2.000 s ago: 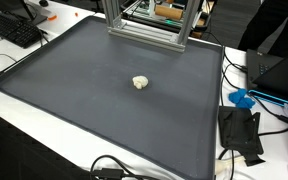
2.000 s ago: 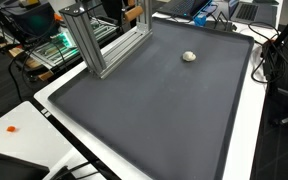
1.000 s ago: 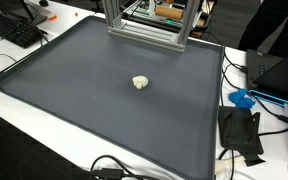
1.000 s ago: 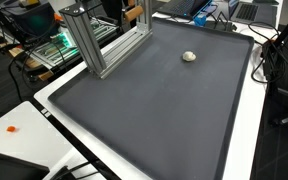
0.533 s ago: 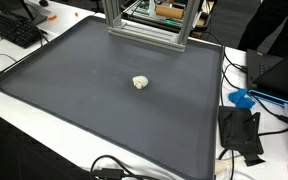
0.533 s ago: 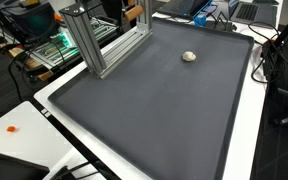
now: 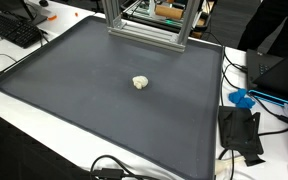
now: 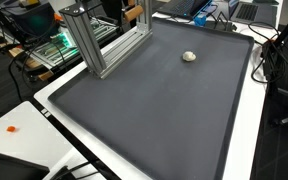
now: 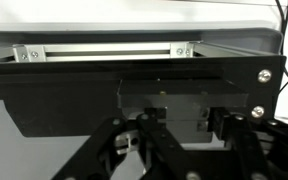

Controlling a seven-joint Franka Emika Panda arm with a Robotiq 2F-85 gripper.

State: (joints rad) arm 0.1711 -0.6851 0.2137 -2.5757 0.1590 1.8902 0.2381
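Note:
A small cream lump (image 7: 140, 82) lies alone on the large dark grey mat (image 7: 84, 100), and shows near the mat's far side (image 8: 189, 56) in the exterior view from the opposite end. Neither the arm nor the gripper appears in either exterior view. In the wrist view my gripper (image 9: 185, 120) fills the lower half in shadow. Its two dark fingers (image 9: 152, 120) stand apart with a grey block between them. They face a black panel (image 9: 134, 85) under an aluminium rail (image 9: 104, 50). The lump is not in the wrist view.
An aluminium frame (image 7: 144, 25) stands at one edge of the mat (image 8: 104, 40). Around the mat are a keyboard (image 7: 14, 30), a blue object (image 7: 242, 98), a black device (image 7: 239, 130), cables (image 7: 114, 170) and a small orange item (image 8: 11, 129).

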